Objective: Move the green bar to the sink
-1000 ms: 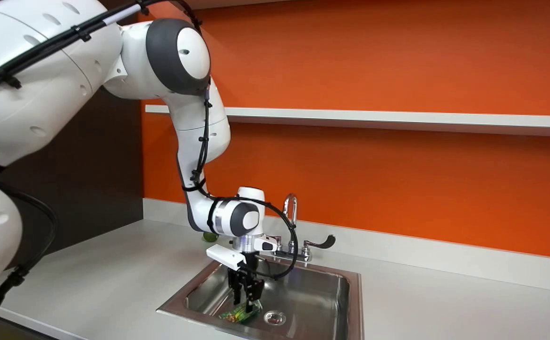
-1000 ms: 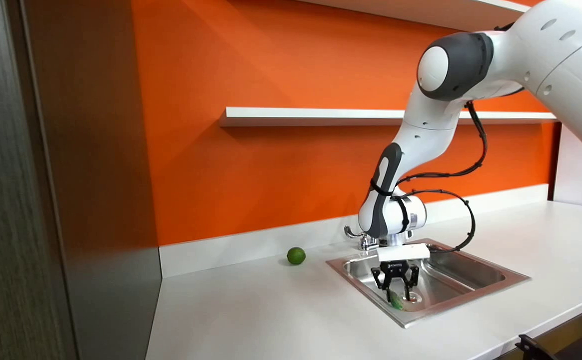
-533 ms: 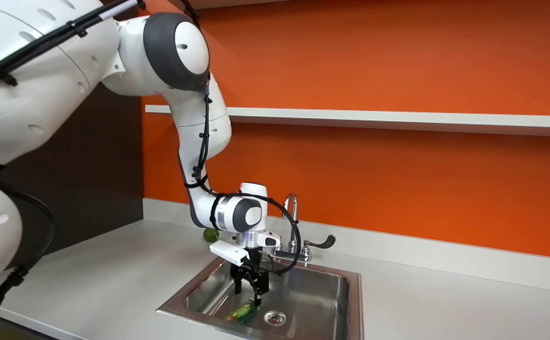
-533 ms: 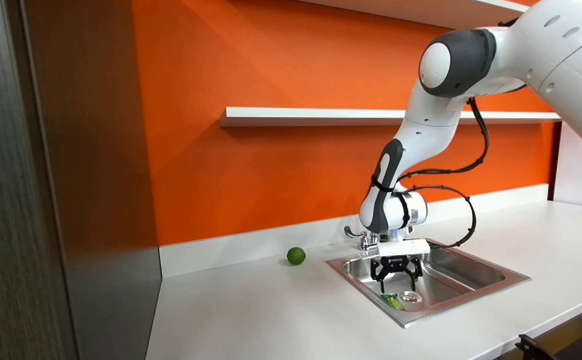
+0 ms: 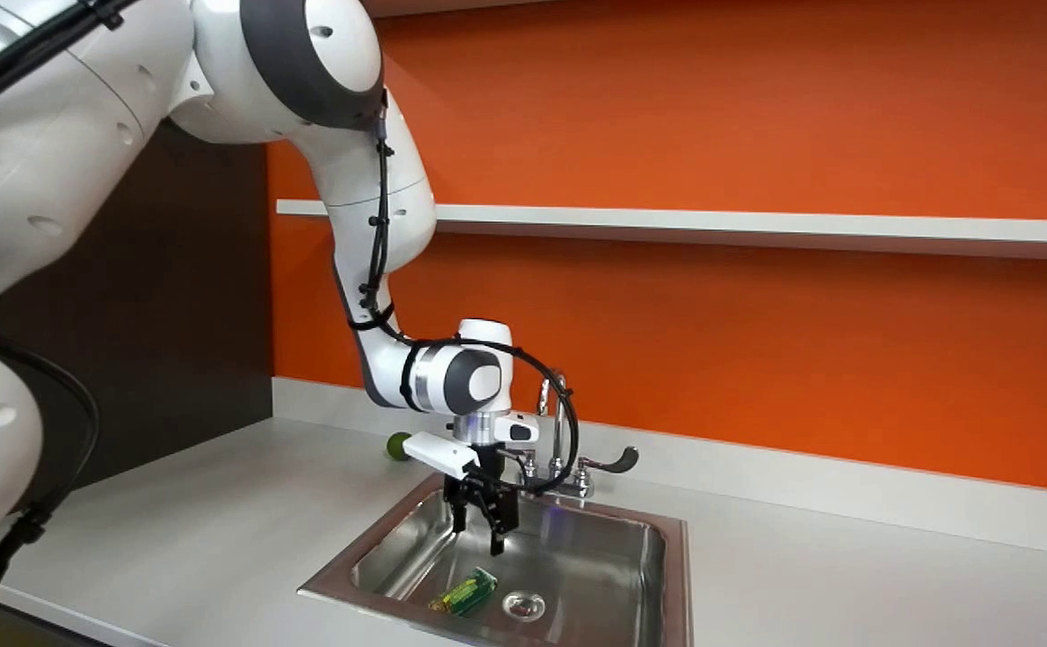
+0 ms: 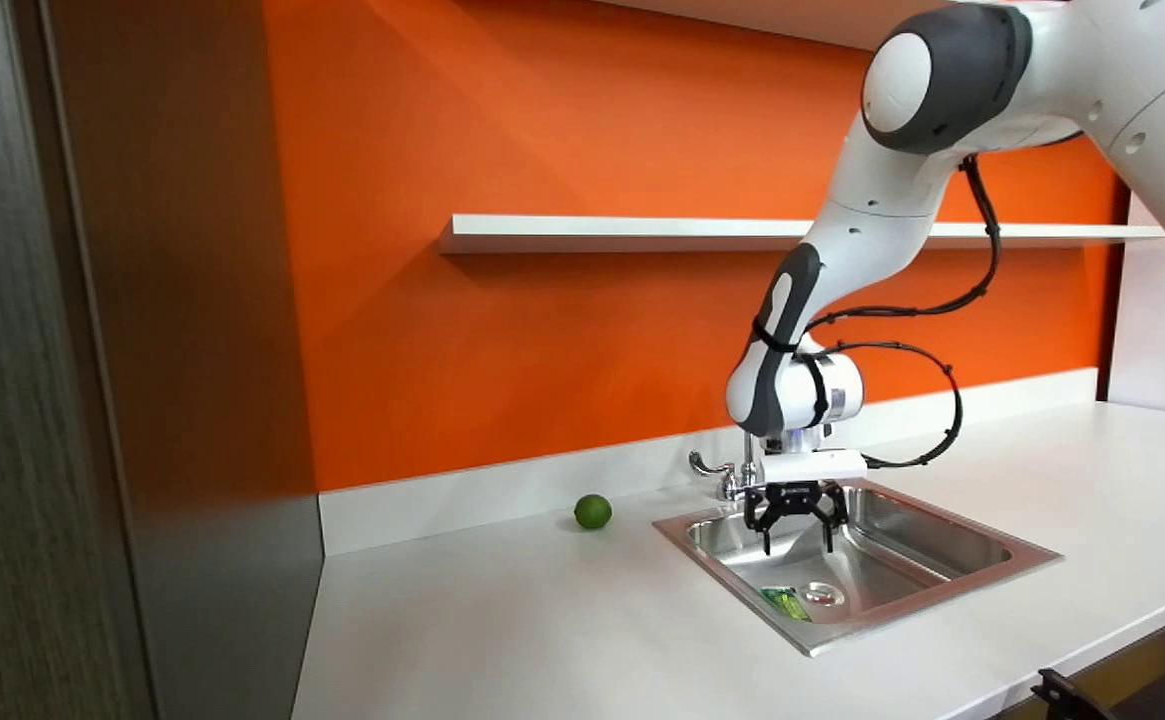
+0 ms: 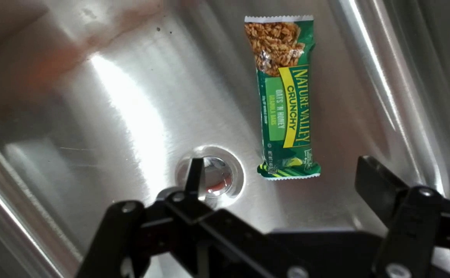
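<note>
The green bar (image 7: 286, 104), a green-wrapped granola bar with a granola picture at one end, lies flat on the floor of the sink (image 5: 677, 575) beside the drain (image 7: 239, 181). Both exterior views show the bar (image 5: 466, 593) (image 6: 787, 602) in the steel basin. Above it, apart from the bar, hangs my black gripper (image 7: 281, 161). Its fingers are spread wide with nothing held between them; in the wrist view the near end of the bar shows in line with that gap. In an exterior view the gripper (image 6: 798, 549) is low over the basin.
Behind the basin stands the chrome faucet (image 5: 559, 449) with its handle (image 5: 615, 462), close to the wrist and cable. A round green fruit (image 6: 592, 512) sits on the counter near the backsplash. A white shelf (image 6: 622, 233) runs along the orange wall.
The fingers have spread from around the bar and let it go. My gripper has risen away from it, while the bar stays on the sink floor.
</note>
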{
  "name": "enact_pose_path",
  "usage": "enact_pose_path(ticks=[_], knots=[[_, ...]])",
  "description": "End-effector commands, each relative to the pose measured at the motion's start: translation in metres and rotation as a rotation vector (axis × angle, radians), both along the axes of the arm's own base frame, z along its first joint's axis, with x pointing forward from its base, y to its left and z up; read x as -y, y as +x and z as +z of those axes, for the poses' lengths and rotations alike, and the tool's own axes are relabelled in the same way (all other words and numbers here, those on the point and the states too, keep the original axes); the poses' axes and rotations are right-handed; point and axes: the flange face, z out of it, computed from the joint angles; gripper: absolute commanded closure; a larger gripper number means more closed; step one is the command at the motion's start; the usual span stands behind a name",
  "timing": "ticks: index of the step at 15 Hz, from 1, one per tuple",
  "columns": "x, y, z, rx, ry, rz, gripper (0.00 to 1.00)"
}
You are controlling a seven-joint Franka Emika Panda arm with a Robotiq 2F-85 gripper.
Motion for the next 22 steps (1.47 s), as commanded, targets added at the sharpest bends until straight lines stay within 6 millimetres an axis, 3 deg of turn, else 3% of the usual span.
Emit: enact_pose_path(ticks=[1, 8, 13, 22], knots=[[-0.009, -0.024, 0.033, 0.027, 0.008, 0.067, 0.00], [-0.038, -0.072, 0.080, 0.026, -0.004, 0.217, 0.00], [-0.059, -0.116, 0.107, 0.001, -0.029, 0.314, 0.00], [-0.085, -0.186, 0.158, -0.059, -0.061, 0.401, 0.00]])
